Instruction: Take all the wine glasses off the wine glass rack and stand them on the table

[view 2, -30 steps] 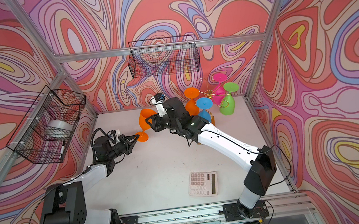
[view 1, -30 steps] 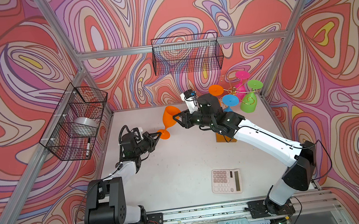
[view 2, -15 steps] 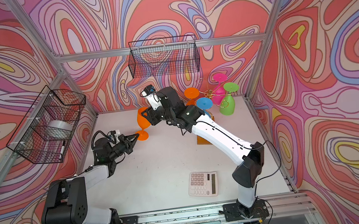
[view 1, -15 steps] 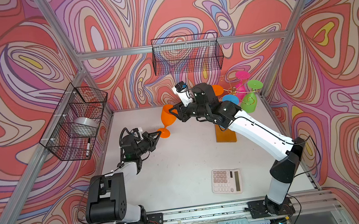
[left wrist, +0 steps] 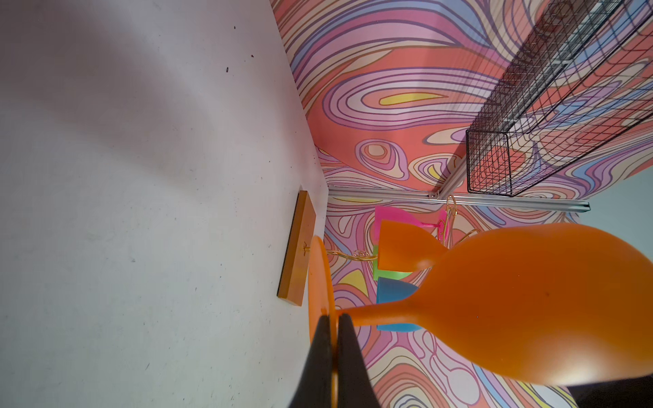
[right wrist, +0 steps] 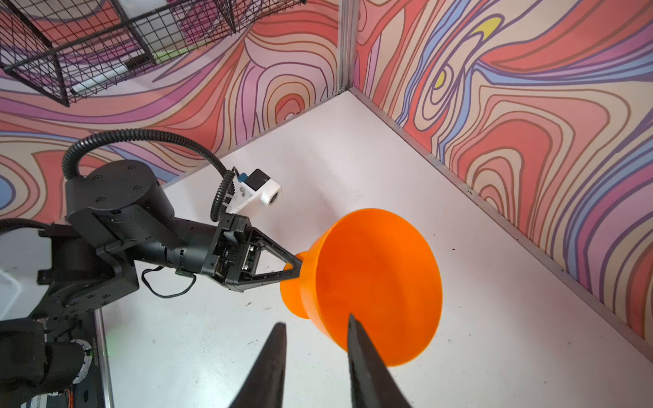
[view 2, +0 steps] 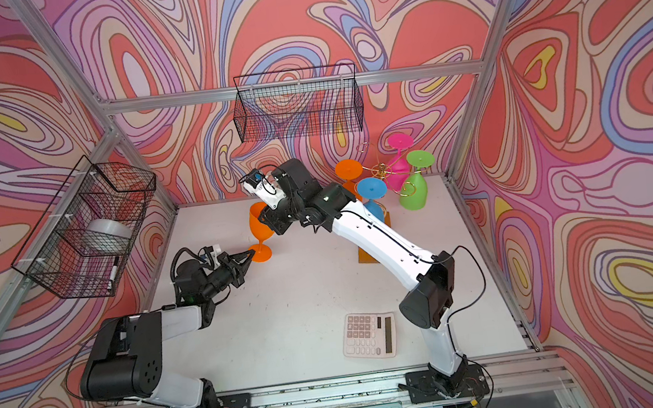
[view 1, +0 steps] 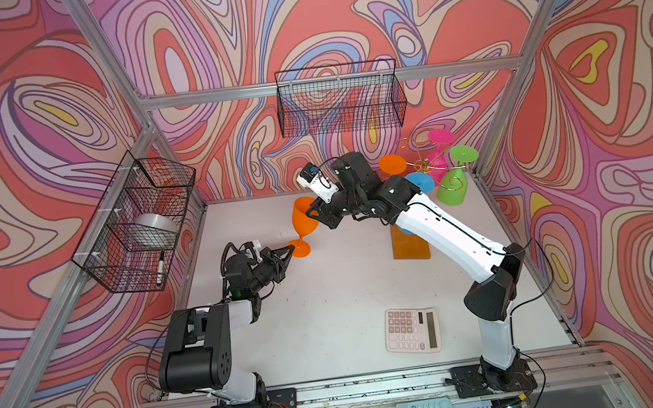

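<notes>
**Orange wine glass off the rack, gripped by its foot**

The wine glass (view 1: 304, 218) stands clear of the rack (view 1: 423, 167), left of centre in both top views, with its bowl up. The left pincer (view 1: 291, 251) is clamped on the edge of the round foot. In the left wrist view its two black fingers (left wrist: 348, 353) press together on the disc. The foot is held clear of the table (view 1: 347, 294). The right pincer (right wrist: 315, 319) comes in from the right with its jaws apart. One finger is over the inside of the bowl and the other is outside, so they straddle the rim without pinching it.

The rack sits at the upper right of the table near the back corner, a gold wire tree on an orange slab (view 1: 411, 245). Four glasses hang on it upside down: an orange one (view 1: 391, 164), a pink one (view 1: 437, 163), a blue one (view 1: 419, 182) and a green one (view 1: 453, 190).

The wire basket (view 1: 138, 222) on the left wall, at middle left of the frame, holds a silvery roll (view 1: 156, 228) and a marker (view 1: 160, 268) in its lower front corner. A longer basket (view 1: 340, 99) hangs on the back wall at upper centre. A pink calculator (view 1: 412, 330) lies flat at the lower right of the table, well apart from the glass
</notes>
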`<action>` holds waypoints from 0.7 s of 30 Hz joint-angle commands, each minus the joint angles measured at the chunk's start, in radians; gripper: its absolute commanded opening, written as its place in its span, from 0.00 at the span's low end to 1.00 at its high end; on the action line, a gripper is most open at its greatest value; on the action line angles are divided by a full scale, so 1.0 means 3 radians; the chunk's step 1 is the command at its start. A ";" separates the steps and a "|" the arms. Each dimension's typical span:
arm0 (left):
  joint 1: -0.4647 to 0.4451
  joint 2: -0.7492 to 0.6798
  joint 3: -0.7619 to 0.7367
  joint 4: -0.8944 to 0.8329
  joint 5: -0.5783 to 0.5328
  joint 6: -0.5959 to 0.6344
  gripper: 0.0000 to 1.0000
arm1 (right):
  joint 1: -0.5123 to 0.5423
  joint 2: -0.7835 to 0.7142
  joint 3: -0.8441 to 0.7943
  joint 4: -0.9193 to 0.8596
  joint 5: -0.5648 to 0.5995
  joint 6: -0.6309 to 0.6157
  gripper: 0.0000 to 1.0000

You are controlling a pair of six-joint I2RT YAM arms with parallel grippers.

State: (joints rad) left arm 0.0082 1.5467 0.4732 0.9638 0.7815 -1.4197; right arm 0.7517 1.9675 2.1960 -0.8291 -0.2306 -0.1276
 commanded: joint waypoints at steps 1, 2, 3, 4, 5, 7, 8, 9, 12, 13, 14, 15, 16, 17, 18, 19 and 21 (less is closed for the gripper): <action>0.0014 0.0032 0.0007 0.0298 -0.0012 -0.0052 0.00 | -0.0003 0.0022 0.0077 -0.0116 -0.0069 -0.0150 0.29; 0.0012 0.0035 0.0016 0.0285 -0.0014 -0.0049 0.00 | 0.0001 0.0008 0.0053 -0.0119 -0.0093 -0.0167 0.29; 0.0014 0.0035 0.0018 0.0273 -0.0017 -0.0046 0.00 | 0.0000 -0.0011 0.0031 -0.0111 -0.0120 -0.0179 0.29; 0.0014 0.0032 0.0017 0.0260 -0.0021 -0.0041 0.00 | -0.0001 -0.0022 0.0006 -0.0108 -0.0147 -0.0199 0.29; 0.0013 0.0034 0.0023 0.0259 -0.0020 -0.0034 0.00 | 0.0005 -0.0038 -0.0020 -0.0107 -0.0171 -0.0222 0.29; 0.0015 0.0033 0.0023 0.0237 -0.0028 -0.0025 0.00 | 0.0005 -0.0039 -0.0048 -0.0118 -0.0158 -0.0254 0.28; 0.0013 0.0032 0.0024 0.0224 -0.0033 -0.0018 0.00 | 0.0001 -0.0034 -0.0045 -0.0132 -0.0148 -0.0288 0.28; 0.0014 0.0030 0.0023 0.0223 -0.0038 -0.0018 0.00 | 0.0002 -0.0017 -0.0039 -0.0154 -0.0138 -0.0307 0.27; 0.0014 0.0026 0.0022 0.0228 -0.0043 -0.0021 0.00 | 0.0004 0.0020 -0.0014 -0.0188 -0.0119 -0.0364 0.26; 0.0014 0.0025 0.0023 0.0231 -0.0042 -0.0019 0.00 | 0.0008 0.0030 -0.0006 -0.0199 -0.0116 -0.0378 0.26; 0.0014 0.0024 0.0019 0.0238 -0.0042 -0.0019 0.00 | 0.0008 0.0051 0.0014 -0.0217 -0.0116 -0.0407 0.26; 0.0014 0.0024 0.0023 0.0239 -0.0043 -0.0016 0.00 | 0.0010 0.0067 0.0035 -0.0237 -0.0116 -0.0432 0.25; 0.0014 0.0025 0.0024 0.0239 -0.0043 -0.0012 0.00 | 0.0005 0.0091 0.0060 -0.0255 -0.0116 -0.0451 0.25; 0.0014 0.0027 0.0028 0.0244 -0.0038 -0.0003 0.00 | 0.0008 0.0117 0.0096 -0.0293 -0.0122 -0.0480 0.25; 0.0014 0.0024 0.0023 0.0244 -0.0038 0.0011 0.00 | 0.0009 0.0132 0.0124 -0.0318 -0.0131 -0.0497 0.24; 0.0014 0.0019 0.0020 0.0239 -0.0038 0.0029 0.00 | 0.0010 0.0150 0.0147 -0.0350 -0.0145 -0.0516 0.23; 0.0014 0.0019 0.0004 0.0238 -0.0038 0.0067 0.00 | 0.0006 0.0167 0.0156 -0.0385 -0.0167 -0.0548 0.23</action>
State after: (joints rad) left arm 0.0082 1.5520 0.4732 0.9741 0.7734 -1.4174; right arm 0.7521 1.9907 2.2181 -0.9051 -0.2634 -0.2592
